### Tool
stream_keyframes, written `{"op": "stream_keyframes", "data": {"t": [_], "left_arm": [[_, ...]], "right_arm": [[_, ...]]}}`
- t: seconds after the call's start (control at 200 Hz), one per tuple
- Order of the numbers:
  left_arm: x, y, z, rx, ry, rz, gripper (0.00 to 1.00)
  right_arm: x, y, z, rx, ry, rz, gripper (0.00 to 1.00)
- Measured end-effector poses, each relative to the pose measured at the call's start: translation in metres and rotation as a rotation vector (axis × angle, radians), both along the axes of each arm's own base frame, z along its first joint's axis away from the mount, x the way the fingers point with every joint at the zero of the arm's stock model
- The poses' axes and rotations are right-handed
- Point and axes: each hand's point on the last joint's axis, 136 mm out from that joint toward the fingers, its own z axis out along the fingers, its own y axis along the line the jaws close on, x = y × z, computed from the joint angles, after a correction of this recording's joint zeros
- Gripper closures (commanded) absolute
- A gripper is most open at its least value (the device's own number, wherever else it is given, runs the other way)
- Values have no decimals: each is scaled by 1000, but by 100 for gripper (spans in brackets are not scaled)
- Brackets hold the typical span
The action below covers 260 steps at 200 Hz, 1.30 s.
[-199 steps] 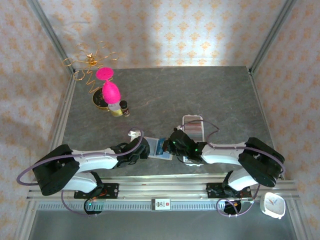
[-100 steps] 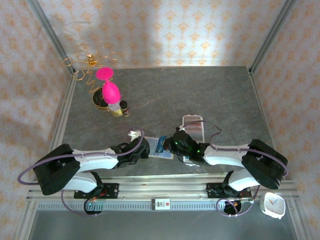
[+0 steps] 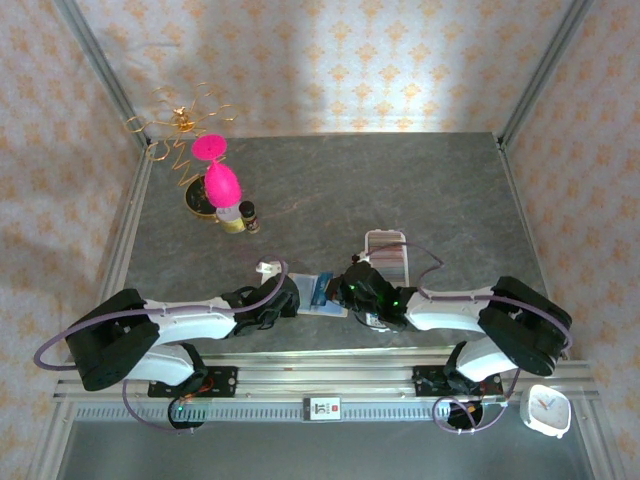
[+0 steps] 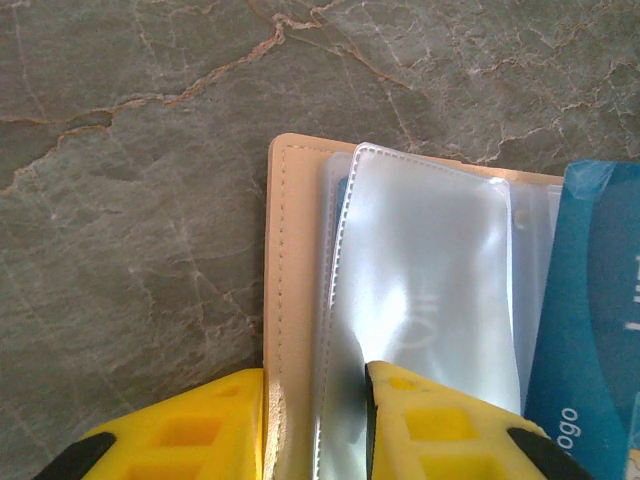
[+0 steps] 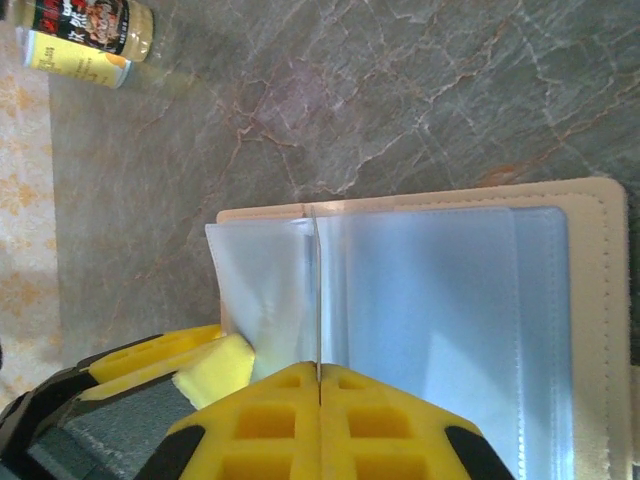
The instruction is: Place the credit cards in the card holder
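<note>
The tan card holder (image 3: 322,305) lies open on the table between my two grippers, its clear sleeves (image 4: 430,290) facing up. My left gripper (image 4: 315,420) is shut on the holder's stitched tan edge (image 4: 282,300) and the outermost sleeve. A blue credit card (image 4: 585,330) is pinched in my shut right gripper (image 5: 318,375). From the right wrist the card (image 5: 317,290) shows edge-on as a thin line standing over the sleeves (image 5: 430,300). In the top view the left gripper (image 3: 291,300) and right gripper (image 3: 346,291) nearly meet over the holder.
A white tray (image 3: 386,240) with more cards stands just behind the right gripper. Small bottles (image 3: 241,216), a pink ornament (image 3: 217,175) and a gold wire stand (image 3: 180,125) sit at the back left. A bottle (image 5: 85,28) lies beyond the holder. A white clock (image 3: 546,410) rests off the table's near right.
The left jaws have narrowed slightly on the holder's edge. The right gripper with the blue card has shifted a little over the holder.
</note>
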Motion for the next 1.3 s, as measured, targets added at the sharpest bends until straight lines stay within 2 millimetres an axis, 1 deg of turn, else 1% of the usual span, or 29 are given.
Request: {"op": "stream_keyframes", "data": {"t": [0.16, 0.536, 0.636, 0.731, 1.091, 1.301], "left_arm": [[0, 0, 0, -1, -1, 0, 73], [0, 0, 0, -1, -1, 0, 73], [0, 0, 0, -1, -1, 0, 73], [0, 0, 0, -1, -1, 0, 73], [-1, 0, 0, -3, -2, 0, 73], [-3, 0, 0, -13, -2, -1, 68]], "right_arm": [[0, -1, -5, -9, 6, -3, 100], [4, 7, -5, 26, 2, -5, 100], [0, 10, -7, 44, 20, 6, 100], [-2, 9, -12, 52, 36, -1, 100], [-3, 8, -13, 79, 61, -28, 100], [-4, 7, -18, 73, 69, -29, 100]]}}
